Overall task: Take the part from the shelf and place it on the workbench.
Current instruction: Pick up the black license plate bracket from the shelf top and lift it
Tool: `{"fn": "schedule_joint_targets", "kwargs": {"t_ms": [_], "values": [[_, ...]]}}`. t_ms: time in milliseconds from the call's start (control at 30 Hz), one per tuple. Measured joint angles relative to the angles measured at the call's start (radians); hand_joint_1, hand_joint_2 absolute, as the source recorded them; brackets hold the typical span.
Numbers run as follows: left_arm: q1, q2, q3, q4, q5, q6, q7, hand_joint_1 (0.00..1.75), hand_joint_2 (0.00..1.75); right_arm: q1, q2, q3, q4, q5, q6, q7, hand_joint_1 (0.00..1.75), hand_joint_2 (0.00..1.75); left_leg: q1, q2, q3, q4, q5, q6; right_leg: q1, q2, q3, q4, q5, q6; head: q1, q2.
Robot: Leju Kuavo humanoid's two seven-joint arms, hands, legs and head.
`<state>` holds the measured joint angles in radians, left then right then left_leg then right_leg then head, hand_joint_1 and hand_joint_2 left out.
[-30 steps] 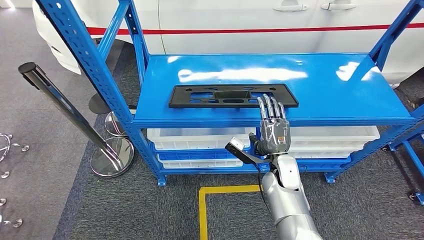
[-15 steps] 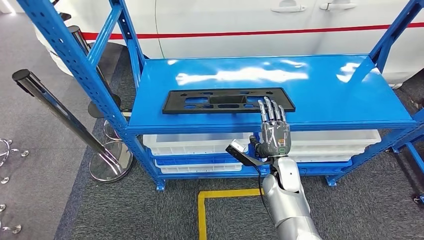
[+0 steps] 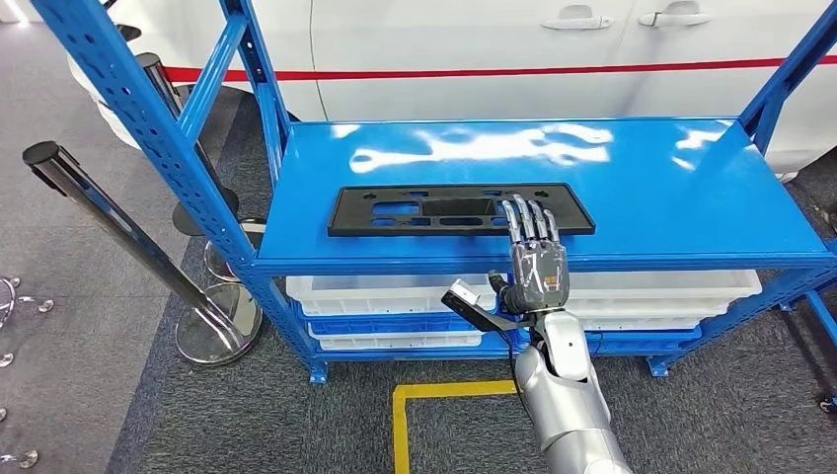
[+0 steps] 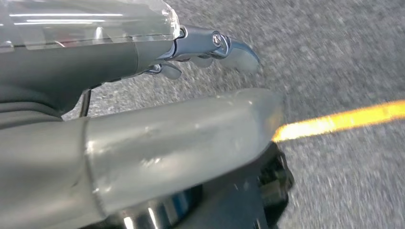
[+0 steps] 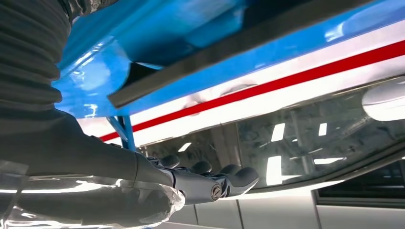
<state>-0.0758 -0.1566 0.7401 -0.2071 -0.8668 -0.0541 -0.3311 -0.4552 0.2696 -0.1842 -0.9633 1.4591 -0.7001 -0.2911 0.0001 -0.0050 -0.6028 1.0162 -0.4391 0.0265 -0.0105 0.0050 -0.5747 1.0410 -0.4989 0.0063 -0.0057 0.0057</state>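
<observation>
Head view has the black part (image 3: 460,209) lying flat near the front edge of the blue shelf (image 3: 651,188) — the right robot hand (image 3: 536,259) is up at that same edge, fingers straight and apart, tips over the part's right end, holding nothing. Can't tell if it's actually touching. Left robot hand (image 4: 200,47) hangs over grey carpet (image 4: 334,57) with a yellow line (image 4: 344,121) — fingers extended, looks empty. White bins (image 3: 395,292) sit underneath, a white car (image 3: 494,49) behind.
</observation>
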Motion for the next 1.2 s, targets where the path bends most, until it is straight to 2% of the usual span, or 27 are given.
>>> {"fn": "schedule_joint_targets", "kwargs": {"t_ms": [67, 133, 167, 200, 233, 300, 333, 367, 467, 533, 567, 633, 667, 700, 733, 767, 800, 833, 867, 933, 1000, 1067, 1100, 1167, 1200], "values": [[0.0, 0.0, 0.001, 0.0, 0.0, 0.0, 0.0, 0.0, 0.0, -0.002, 0.0, 0.001, -0.001, 0.0, 0.0, 0.0, 0.0, 1.75, 0.004, 0.001, 0.012, -0.013, 0.001, 0.01, -0.001, 0.0, -0.029, 0.064, -0.034, 0.007, 0.0, 0.0], [-0.002, 0.0, 0.001, 0.0, 0.0, 0.0, 0.0, 0.0, 0.0, 0.0, 0.0, 0.001, 0.001, 0.0, 0.0, 0.0, 0.0, 1.75, 0.003, 0.002, 0.016, -0.012, -0.004, 0.017, -0.002, 0.0, -0.1, 0.19, -0.079, 0.01, 0.0, 0.0], [-0.002, 0.0, 0.001, 0.0, 0.0, 0.0, 0.0, 0.0, 0.0, 0.003, 0.0, 0.001, 0.002, 0.0, 0.0, 0.0, 0.0, 1.75, 0.002, 0.001, 0.018, -0.011, -0.008, 0.019, -0.003, 0.0, -0.134, 0.24, -0.089, 0.012, 0.0, 0.0], [-0.001, 0.0, 0.001, 0.0, 0.0, 0.0, 0.0, 0.0, 0.0, 0.005, 0.0, 0.001, 0.003, 0.0, 0.0, 0.0, 0.0, 1.75, 0.002, 0.001, 0.022, -0.01, -0.012, 0.019, -0.003, 0.0, -0.152, 0.259, -0.079, 0.013, 0.0, 0.0], [0.0, 0.0, 0.001, 0.0, 0.0, 0.0, 0.0, 0.0, 0.0, 0.006, -0.001, 0.001, 0.004, 0.0, 0.0, 0.0, 0.0, 1.75, 0.002, 0.001, 0.027, -0.007, -0.017, 0.019, -0.004, -0.001, -0.151, 0.24, -0.051, 0.014, 0.0, 0.0], [0.001, -0.001, 0.002, 0.0, 0.0, 0.0, 0.0, 0.0, 0.0, 0.006, -0.001, 0.001, 0.006, 0.0, 0.0, 0.0, 0.0, 1.75, 0.002, 0.0, 0.038, -0.001, -0.031, 0.014, -0.005, -0.003, -0.106, 0.125, 0.025, 0.012, 0.0, 0.0], [0.0, -0.001, 0.002, 0.0, 0.0, 0.0, 0.0, 0.0, 0.0, 0.005, -0.001, 0.001, 0.006, 0.0, 0.0, 0.0, 0.0, 1.75, 0.001, -0.001, 0.041, 0.005, -0.038, 0.009, -0.004, -0.004, -0.081, 0.068, 0.047, 0.01, 0.0, 0.0], [-0.001, -0.001, 0.002, 0.0, 0.0, 0.0, 0.0, 0.0, 0.0, 0.004, 0.0, 0.001, 0.006, 0.0, 0.0, 0.0, 0.0, 1.75, -0.001, -0.001, 0.041, 0.008, -0.043, 0.004, -0.002, -0.004, -0.065, 0.032, 0.055, 0.007, 0.0, 0.0], [-0.002, -0.001, 0.002, 0.0, 0.0, 0.0, 0.0, 0.0, 0.0, 0.004, 0.0, 0.001, 0.006, 0.0, 0.0, 0.002, 0.0, 1.75, -0.001, -0.001, 0.039, 0.008, -0.05, -0.011, 0.001, 0.001, -0.055, 0.01, 0.047, -0.006, 0.0, 0.0], [-0.002, 0.0, 0.003, 0.0, 0.0, 0.001, -0.001, 0.0, 0.0, 0.003, 0.0, 0.002, 0.005, -0.001, 0.0, 0.004, 0.0, 1.75, 0.002, 0.001, 0.031, 0.036, -0.07, -0.021, -0.002, 0.001, -0.045, 0.001, 0.046, -0.017, 0.0, 0.0], [-0.002, 0.0, 0.004, 0.0, 0.001, 0.001, -0.001, 0.0, 0.0, 0.003, 0.0, 0.002, 0.005, -0.001, 0.0, 0.006, 0.0, 1.75, 0.003, 0.001, 0.013, 0.076, -0.091, -0.025, -0.003, 0.0, -0.039, -0.003, 0.044, -0.022, 0.0, 0.0], [-0.002, 0.0, 0.006, 0.0, 0.001, 0.001, -0.001, 0.0, 0.0, 0.003, 0.0, 0.004, 0.006, 0.0, 0.0, 0.009, 0.0, 1.75, 0.005, 0.001, -0.053, 0.2, -0.14, -0.032, -0.001, -0.002, -0.031, -0.004, 0.039, -0.029, 0.0, 0.0], [-0.001, 0.0, 0.006, 0.0, 0.001, 0.001, -0.001, 0.0, 0.0, 0.003, 0.0, 0.005, 0.007, 0.0, 0.0, 0.01, 0.0, 1.75, 0.007, 0.001, -0.088, 0.256, -0.154, -0.034, 0.0, -0.003, -0.028, -0.004, 0.036, -0.031, 0.0, 0.0], [0.0, -0.001, 0.007, 0.0, 0.001, 0.001, -0.001, 0.0, 0.0, 0.004, 0.0, 0.006, 0.008, 0.002, 0.0, 0.012, 0.0, 1.75, 0.007, 0.001, -0.11, 0.283, -0.15, -0.035, 0.001, -0.002, -0.025, -0.004, 0.032, -0.032, 0.0, 0.0], [0.001, -0.001, 0.008, 0.0, 0.001, 0.001, -0.001, 0.0, 0.0, 0.004, 0.0, 0.007, 0.009, 0.004, 0.0, 0.015, 0.0, 1.75, 0.008, 0.001, -0.114, 0.273, -0.126, -0.034, 0.001, -0.001, -0.02, -0.004, 0.029, -0.032, 0.0, 0.0], [0.001, -0.001, 0.008, 0.0, 0.001, 0.001, -0.001, 0.0, 0.0, 0.005, 0.0, 0.008, 0.01, 0.006, 0.0, 0.017, 0.0, 1.75, 0.008, 0.001, -0.099, 0.226, -0.086, -0.031, 0.002, 0.0, -0.014, -0.004, 0.024, -0.031, 0.0, 0.0], [0.001, -0.001, 0.009, 0.0, 0.001, 0.001, -0.001, 0.0, 0.0, 0.005, 0.0, 0.01, 0.01, 0.01, 0.0, 0.021, 0.0, 1.75, 0.007, 0.001, -0.073, 0.156, -0.042, -0.026, 0.002, 0.001, -0.006, -0.004, 0.019, -0.029, 0.0, 0.0], [0.0, 0.0, 0.01, 0.0, 0.001, 0.001, -0.001, 0.0, 0.0, 0.005, 0.0, 0.012, 0.011, 0.012, 0.0, 0.025, 0.0, 1.75, 0.003, 0.001, -0.046, 0.095, -0.011, -0.02, 0.003, 0.001, -0.001, -0.004, 0.014, -0.026, 0.0, 0.0], [-0.001, 0.0, 0.01, 0.0, 0.001, 0.001, -0.001, 0.0, 0.0, 0.004, 0.0, 0.014, 0.011, 0.015, 0.0, 0.029, 0.0, 1.75, 0.0, 0.001, -0.025, 0.047, 0.004, -0.014, 0.004, 0.002, 0.002, -0.004, 0.011, -0.022, 0.0, 0.0], [-0.003, 0.001, 0.011, 0.0, 0.002, 0.002, -0.001, 0.0, 0.0, 0.006, 0.0, 0.016, 0.013, 0.016, 0.0, 0.036, 0.0, 1.75, -0.007, 0.0, -0.009, 0.015, 0.002, -0.005, 0.004, 0.001, 0.002, -0.005, 0.008, -0.013, 0.0, 0.0], [-0.002, 0.002, 0.012, 0.0, 0.002, 0.003, -0.001, 0.0, 0.0, 0.008, 0.0, 0.02, 0.014, 0.016, 0.0, 0.038, 0.0, 1.75, -0.005, 0.0, -0.002, 0.002, 0.002, 0.002, 0.002, 0.0, 0.004, -0.006, 0.004, -0.002, 0.0, 0.0], [-0.002, 0.002, 0.012, 0.0, 0.003, 0.003, -0.002, 0.0, 0.0, 0.008, -0.001, 0.023, 0.014, 0.014, 0.0, 0.039, 0.0, 1.75, 0.0, 0.002, 0.012, -0.015, 0.004, 0.011, 0.003, -0.002, -0.015, 0.04, -0.023, 0.007, 0.0, 0.0], [-0.002, 0.001, 0.012, 0.0, 0.003, 0.003, -0.002, 0.0, 0.0, 0.009, -0.001, 0.024, 0.013, 0.013, 0.0, 0.04, 0.0, 1.75, 0.002, 0.003, 0.018, -0.02, 0.003, 0.015, 0.003, -0.003, -0.042, 0.093, -0.047, 0.01, 0.0, 0.0], [-0.004, 0.001, 0.013, 0.0, 0.003, 0.004, -0.002, 0.0, 0.0, 0.016, -0.003, 0.024, 0.014, 0.012, 0.0, 0.043, 0.0, 1.75, 0.002, 0.003, 0.025, -0.02, -0.004, 0.02, 0.003, -0.003, -0.117, 0.219, -0.09, 0.014, 0.0, 0.0], [-0.004, 0.001, 0.013, 0.0, 0.003, 0.004, -0.002, 0.0, 0.0, 0.021, -0.004, 0.024, 0.014, 0.011, 0.0, 0.045, 0.0, 1.75, 0.002, 0.003, 0.029, -0.019, -0.008, 0.021, 0.001, -0.003, -0.145, 0.258, -0.092, 0.015, 0.0, 0.0]]}}
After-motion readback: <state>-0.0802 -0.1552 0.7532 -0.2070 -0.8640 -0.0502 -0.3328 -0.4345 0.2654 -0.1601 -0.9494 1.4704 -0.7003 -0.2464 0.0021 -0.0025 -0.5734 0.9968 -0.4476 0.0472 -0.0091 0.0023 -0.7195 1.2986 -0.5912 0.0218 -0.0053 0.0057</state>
